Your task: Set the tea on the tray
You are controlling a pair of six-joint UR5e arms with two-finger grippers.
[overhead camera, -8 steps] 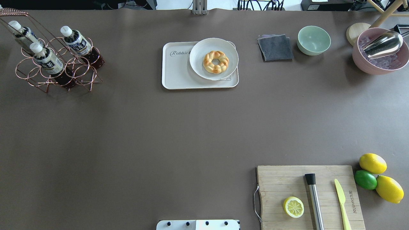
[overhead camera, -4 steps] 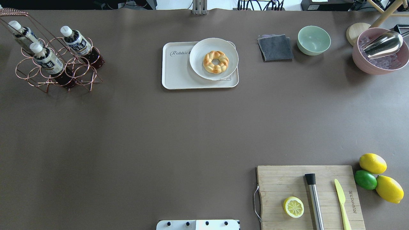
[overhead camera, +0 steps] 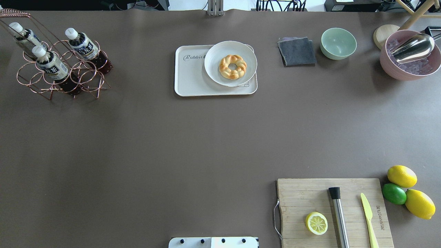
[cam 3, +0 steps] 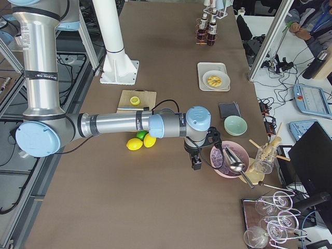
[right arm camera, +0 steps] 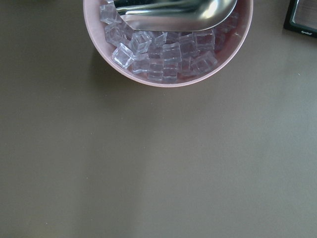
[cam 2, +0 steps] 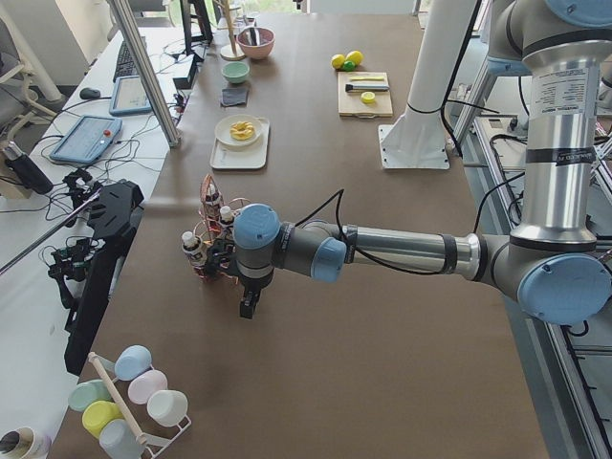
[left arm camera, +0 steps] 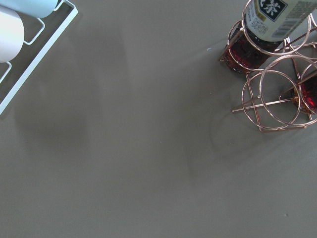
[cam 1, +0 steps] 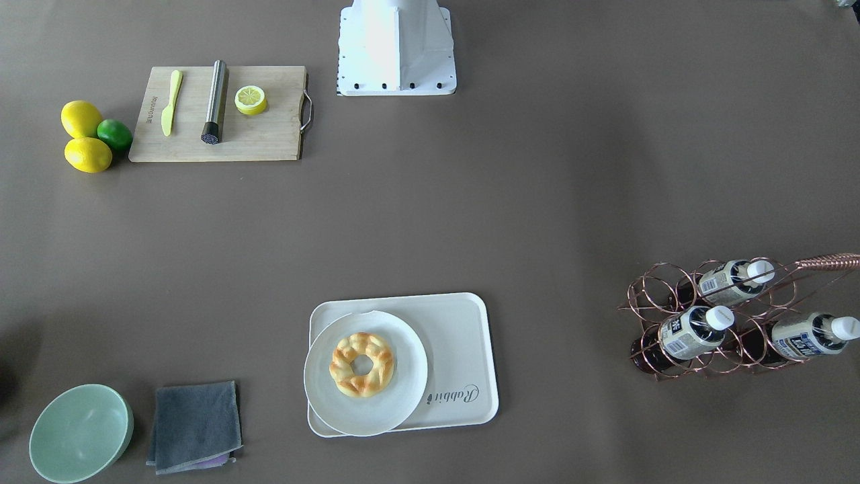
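Three tea bottles stand tilted in a copper wire rack point(overhead camera: 62, 75) at the far left: one in front point(overhead camera: 51, 65), one to the right point(overhead camera: 82, 44), one behind point(overhead camera: 24, 34). They also show in the front view point(cam 1: 692, 329). The off-white tray point(overhead camera: 191, 77), also in the front view point(cam 1: 460, 336), lies at the far middle. My left gripper point(cam 2: 249, 308) hangs over the table just beside the rack, and the left wrist view shows a bottle's base point(left arm camera: 270, 20). My right gripper point(cam 3: 196, 163) hangs by the pink bowl. I cannot tell whether either is open or shut.
A white plate point(overhead camera: 215, 74) with a doughnut point(overhead camera: 233, 66) covers the tray's right part. A grey cloth point(overhead camera: 297, 51), green bowl point(overhead camera: 338, 43) and pink ice bowl point(overhead camera: 389, 65) with a scoop stand far right. A wooden board point(overhead camera: 299, 196) and citrus fruit point(overhead camera: 401, 176) lie near right.
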